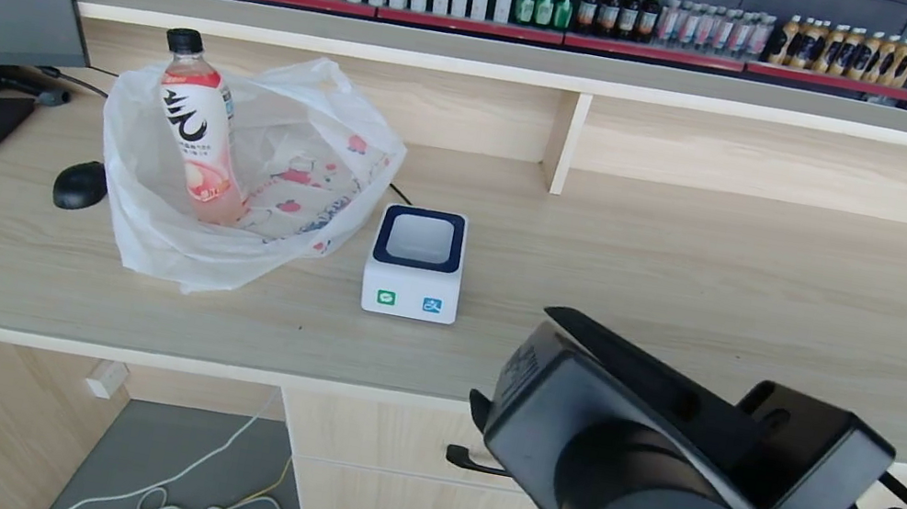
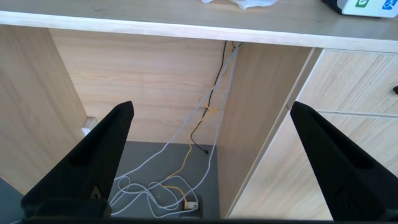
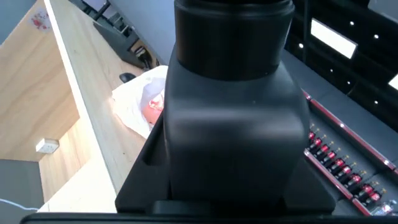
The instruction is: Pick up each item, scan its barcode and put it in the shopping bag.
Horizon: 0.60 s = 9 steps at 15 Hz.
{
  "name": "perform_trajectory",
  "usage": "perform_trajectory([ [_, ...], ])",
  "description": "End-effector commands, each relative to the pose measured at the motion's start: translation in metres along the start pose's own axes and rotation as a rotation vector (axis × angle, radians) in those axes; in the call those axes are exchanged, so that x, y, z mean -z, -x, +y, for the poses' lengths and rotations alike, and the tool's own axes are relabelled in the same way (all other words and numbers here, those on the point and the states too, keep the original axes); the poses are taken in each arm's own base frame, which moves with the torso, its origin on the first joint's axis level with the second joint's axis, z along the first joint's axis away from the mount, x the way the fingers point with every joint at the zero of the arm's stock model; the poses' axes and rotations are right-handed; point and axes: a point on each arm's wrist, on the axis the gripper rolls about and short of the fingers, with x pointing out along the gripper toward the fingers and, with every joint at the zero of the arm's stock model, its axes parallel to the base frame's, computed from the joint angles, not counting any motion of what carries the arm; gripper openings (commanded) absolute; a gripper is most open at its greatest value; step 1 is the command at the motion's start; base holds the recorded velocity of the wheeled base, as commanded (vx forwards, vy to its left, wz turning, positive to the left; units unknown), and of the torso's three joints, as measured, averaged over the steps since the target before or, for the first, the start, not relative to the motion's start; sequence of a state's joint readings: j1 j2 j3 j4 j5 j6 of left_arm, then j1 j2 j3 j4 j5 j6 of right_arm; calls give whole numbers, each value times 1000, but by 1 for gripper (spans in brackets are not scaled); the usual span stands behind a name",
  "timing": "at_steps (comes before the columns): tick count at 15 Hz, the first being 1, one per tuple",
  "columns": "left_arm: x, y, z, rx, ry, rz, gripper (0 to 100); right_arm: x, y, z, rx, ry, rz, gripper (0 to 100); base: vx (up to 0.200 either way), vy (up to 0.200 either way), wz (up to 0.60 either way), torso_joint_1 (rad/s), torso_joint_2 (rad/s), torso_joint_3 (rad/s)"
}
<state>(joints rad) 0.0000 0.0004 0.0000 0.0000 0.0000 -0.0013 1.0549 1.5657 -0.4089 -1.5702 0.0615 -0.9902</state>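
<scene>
Right end effector (image 1: 528, 361), holding the scanner, hangs by the bench (image 1: 693, 269); left end effector (image 2: 211, 109) gapes empty. Bottle (image 1: 196, 125) stands in bag (image 1: 311, 164); bagging looks finished, likely only putting down the scanner remains.

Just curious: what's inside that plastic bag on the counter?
A pink bottle stands tilted in the bag. Its crumpled folds hide whether anything else lies at the bottom.

The shopping bag (image 1: 166, 246) is thin crinkled plastic, the bottle (image 1: 198, 140) glossy plastic, the counter (image 1: 692, 278) matt wood-grain.
</scene>
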Motion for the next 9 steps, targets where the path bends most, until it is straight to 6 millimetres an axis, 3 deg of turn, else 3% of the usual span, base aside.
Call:
perform_trajectory([
  [1, 0, 0, 0, 0, 0, 0, 100, -7, -8, 13, -32, -12, -22, 0, 0, 0, 0, 0, 0, 0],
  [4, 0, 0, 0, 0, 2, 0, 100, -6, -11, -15, 85, -66, -22, 0, 0, 0, 0, 0, 0, 0],
  [5, 0, 0, 0, 0, 0, 0, 100, -4, -14, -15, 87, -80, -16, 0, 0, 0, 0, 0, 0, 0],
  [6, 0, 0, 0, 0, 0, 0, 100, -4, -24, 3, 44, -108, -14, 0, 0, 0, 0, 0, 0, 0],
  [7, 0, 0, 0, 0, 0, 0, 100, -6, -31, 6, 46, -141, -20, 0, 0, 0, 0, 0, 0, 0],
  [9, 0, 0, 0, 0, 0, 0, 100, 12, -31, -10, 111, -235, 32, 0, 0, 0, 0, 0, 0, 0],
])
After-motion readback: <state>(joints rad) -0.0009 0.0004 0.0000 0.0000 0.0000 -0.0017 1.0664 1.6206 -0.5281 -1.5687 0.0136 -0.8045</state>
